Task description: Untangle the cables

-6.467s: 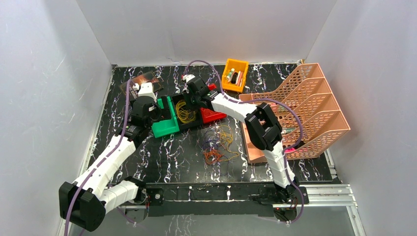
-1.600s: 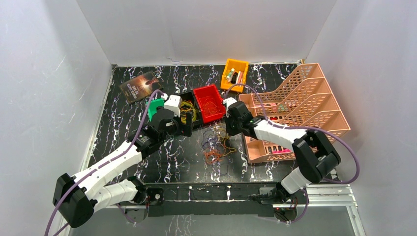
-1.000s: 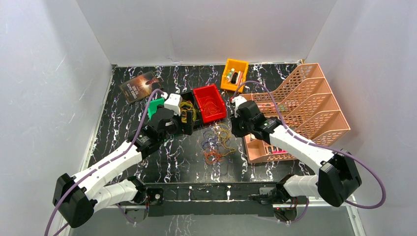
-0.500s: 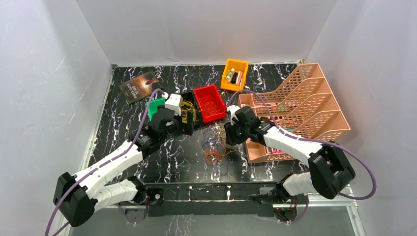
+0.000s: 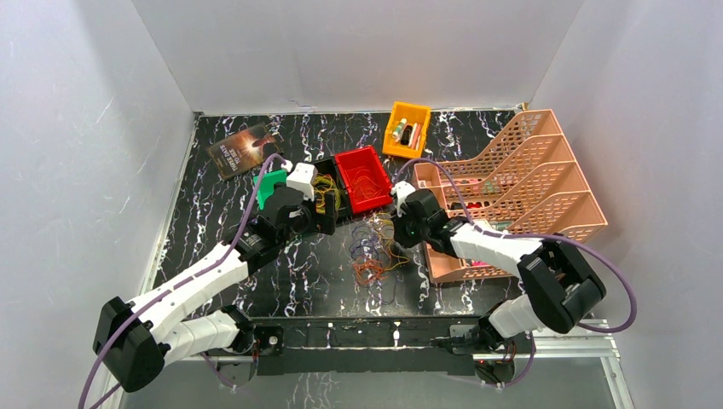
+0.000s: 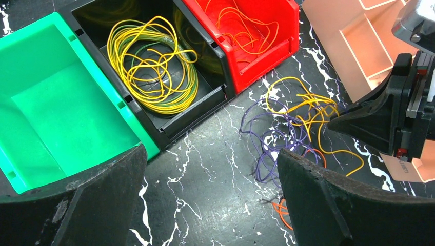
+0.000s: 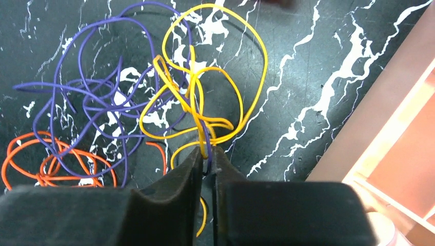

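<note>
The cables (image 5: 375,247) lie tangled on the black marble table: yellow loops (image 7: 205,102), purple strands (image 7: 97,102) and an orange coil (image 7: 46,164). My right gripper (image 7: 206,152) is low at the tangle's right edge (image 5: 395,227), shut on a yellow strand and a purple strand together. My left gripper (image 6: 209,154) hangs open above bare table just left of the tangle (image 5: 328,217), holding nothing. In the left wrist view, the purple cable (image 6: 272,138) and yellow cable (image 6: 308,110) lie beside its right finger (image 6: 328,200).
A green bin (image 6: 56,102), a black bin (image 6: 213,66) holding a yellow-green coil, and a red bin (image 6: 267,46) with orange wire stand behind the tangle. A peach file rack (image 5: 520,187) lies right, with a small orange bin (image 5: 406,129) and a book (image 5: 245,147) at the back.
My right gripper moved right and down onto the tangle's edge, and its elbow swung outward. The left arm has moved right and stayed open.
</note>
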You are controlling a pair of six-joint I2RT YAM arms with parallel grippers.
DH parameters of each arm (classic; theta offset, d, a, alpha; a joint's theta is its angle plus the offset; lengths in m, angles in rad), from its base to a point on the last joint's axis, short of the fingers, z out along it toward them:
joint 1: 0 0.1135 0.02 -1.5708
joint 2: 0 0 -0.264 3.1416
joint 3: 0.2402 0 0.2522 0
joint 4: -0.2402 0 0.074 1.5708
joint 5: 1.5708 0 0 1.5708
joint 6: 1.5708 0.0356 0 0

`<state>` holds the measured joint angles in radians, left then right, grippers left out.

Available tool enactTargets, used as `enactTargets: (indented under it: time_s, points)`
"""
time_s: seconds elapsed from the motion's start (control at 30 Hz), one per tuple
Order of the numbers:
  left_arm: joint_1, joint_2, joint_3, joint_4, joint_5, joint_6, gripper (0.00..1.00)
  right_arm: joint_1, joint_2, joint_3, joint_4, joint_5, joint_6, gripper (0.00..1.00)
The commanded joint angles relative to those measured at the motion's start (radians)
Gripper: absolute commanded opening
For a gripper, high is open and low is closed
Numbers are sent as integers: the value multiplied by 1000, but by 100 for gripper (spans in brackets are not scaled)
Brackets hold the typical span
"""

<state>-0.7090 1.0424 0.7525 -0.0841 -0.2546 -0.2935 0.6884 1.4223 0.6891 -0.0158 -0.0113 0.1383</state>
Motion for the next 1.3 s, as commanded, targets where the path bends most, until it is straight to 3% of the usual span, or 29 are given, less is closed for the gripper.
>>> enactTargets:
  time_s: [0.0,0.1,0.47,0.73,0.9,1.03,1.13,1.27]
  points:
    - [-2,-6,7,-8,-15,-6,98,3,-64,-23,118,21,-23,12]
    - [-2,-12,0,-7,-17,-6,98,3,-149,-26,76,39,-17,0]
    - [-3,18,0,49,47,0,98,3,-331,141,-324,63,-14,0]
    - [-3,-34,-85,295,473,123,98,3,-436,176,-342,-101,-70,0]
    - [-3,-51,-139,432,620,258,96,3,-435,197,-361,-240,-120,0]
    - [-3,-35,-132,494,714,310,88,3,-437,196,-347,-301,-128,0]
    - [-3,63,-90,543,780,275,72,2,-432,197,-345,-377,-143,0]
    - [-3,146,-29,539,835,287,60,3,-446,193,-355,-441,-167,0]
